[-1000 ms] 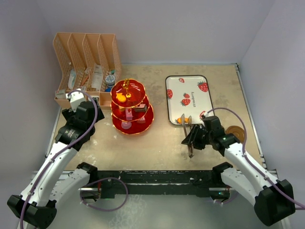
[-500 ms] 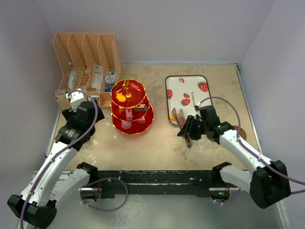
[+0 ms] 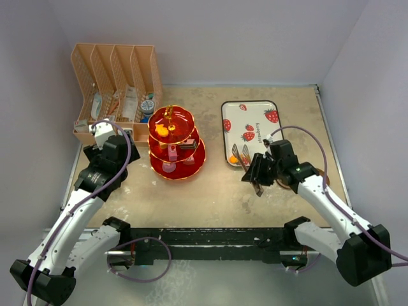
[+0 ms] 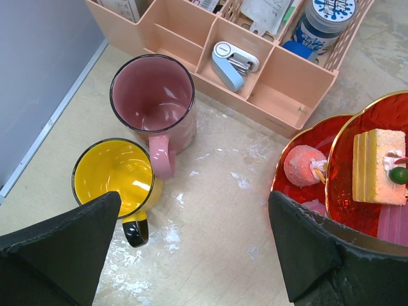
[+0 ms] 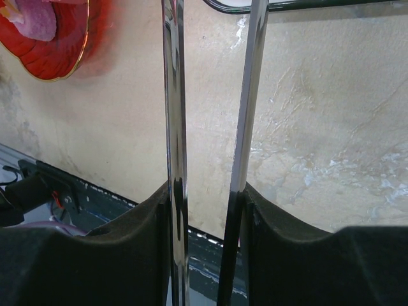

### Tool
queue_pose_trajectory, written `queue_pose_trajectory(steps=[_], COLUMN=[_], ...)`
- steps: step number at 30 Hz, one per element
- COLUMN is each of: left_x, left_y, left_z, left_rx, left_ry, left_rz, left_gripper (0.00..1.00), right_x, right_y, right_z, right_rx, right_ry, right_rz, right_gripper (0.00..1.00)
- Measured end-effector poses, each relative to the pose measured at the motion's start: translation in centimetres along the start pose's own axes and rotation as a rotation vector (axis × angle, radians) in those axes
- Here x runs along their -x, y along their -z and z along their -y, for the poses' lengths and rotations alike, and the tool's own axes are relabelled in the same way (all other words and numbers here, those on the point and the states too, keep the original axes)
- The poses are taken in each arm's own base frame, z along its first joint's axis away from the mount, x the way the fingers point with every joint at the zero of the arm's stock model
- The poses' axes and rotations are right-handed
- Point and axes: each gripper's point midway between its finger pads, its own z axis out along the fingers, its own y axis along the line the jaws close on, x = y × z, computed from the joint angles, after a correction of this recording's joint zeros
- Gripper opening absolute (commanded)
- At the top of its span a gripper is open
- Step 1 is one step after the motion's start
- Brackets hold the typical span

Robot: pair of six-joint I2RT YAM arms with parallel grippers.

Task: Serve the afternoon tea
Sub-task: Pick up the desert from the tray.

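Afternoon tea stand [image 3: 182,118]: position and contents, near to far? — Operator

It stands upright, left of the table's [image 3: 210,191] middle. Bottom tier: a pink sweet [image 3: 169,167]. Middle tier: a yellow-and-pink cake [image 3: 172,152] and a brown cake [image 3: 189,145]. Top tier: an orange sweet [image 3: 164,131]. To its left the left gripper [image 4: 194,207] hangs with jaws spread wide and nothing between them. Below it stand the yellow mug [image 4: 111,178] and, just beyond, the pink mug [image 4: 153,102], both upright. Farther on, the peach organizer [image 4: 280,83] holds a blue-capped bottle [image 4: 322,19], a small blue-and-white tool [image 4: 233,60] and packets. — Inspector

Right side, and change over the last second? — Operator

The right gripper [image 5: 207,204] pinches the metal tongs [image 5: 173,95] by both arms. The tong tips lie over the near left corner of the strawberry tray [image 3: 255,103], with a small orange piece [image 3: 231,155] at them. Whether it is pinched cannot be told. A second ago the gripper was nearer the arm bases, with the tips at the tray's near edge. It has since moved away. The left arm and the stand are unchanged. — Inspector

Edges and room? — Operator

Table surface shows between stand and tray, and between stand and arm bases. The yellow mug sits near the table's left edge. The organizer occupies the far left corner, against the left wall [image 3: 32,95]. The tray stands apart from the right wall [image 3: 376,95] and the back wall [image 3: 210,44]. — Inspector
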Motion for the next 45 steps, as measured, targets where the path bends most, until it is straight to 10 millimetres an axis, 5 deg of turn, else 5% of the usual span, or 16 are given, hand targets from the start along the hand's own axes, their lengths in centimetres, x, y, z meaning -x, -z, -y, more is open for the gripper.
queue_pose_trajectory(steps=[13, 45], left_x=[0.0, -0.1], left_y=[0.0, 0.0], left_z=[0.1, 0.1], left_rx=[-0.005, -0.009], left_ry=[0.000, 0.001], left_rz=[-0.003, -0.004], left_gripper=[0.96, 0.96], right_x=[-0.3, -2.6], right_y=[1.4, -0.3], right_z=[-0.1, 0.0], right_rx=[0.022, 0.088], right_ry=[-0.035, -0.153], right_rz=[0.067, 0.011], right_gripper=[0.44, 0.44])
